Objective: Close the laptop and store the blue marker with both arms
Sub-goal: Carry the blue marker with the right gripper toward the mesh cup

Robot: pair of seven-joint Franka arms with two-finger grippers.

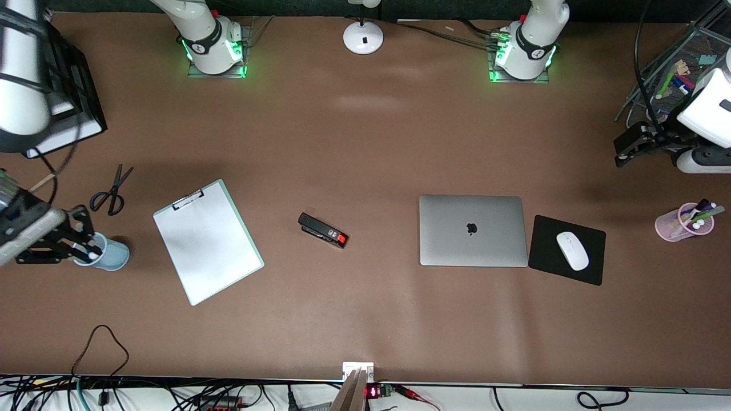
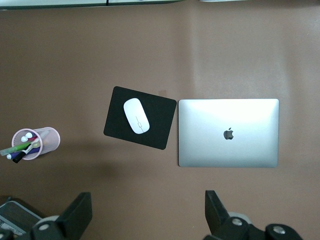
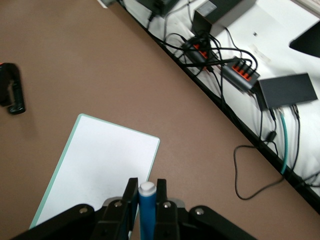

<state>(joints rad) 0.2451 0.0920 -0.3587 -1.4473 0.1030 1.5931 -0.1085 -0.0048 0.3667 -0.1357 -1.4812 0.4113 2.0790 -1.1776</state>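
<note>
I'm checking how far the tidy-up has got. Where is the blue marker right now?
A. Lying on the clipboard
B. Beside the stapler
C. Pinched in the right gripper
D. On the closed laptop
C: the right wrist view shows the blue marker clamped in the right gripper, whitish end showing.

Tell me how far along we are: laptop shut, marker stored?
Done: the laptop lies closed. In hand: the right pincer, over the pale blue cup, is shut on the blue marker. Left: dropping it in. The left pincer waits open.
</note>
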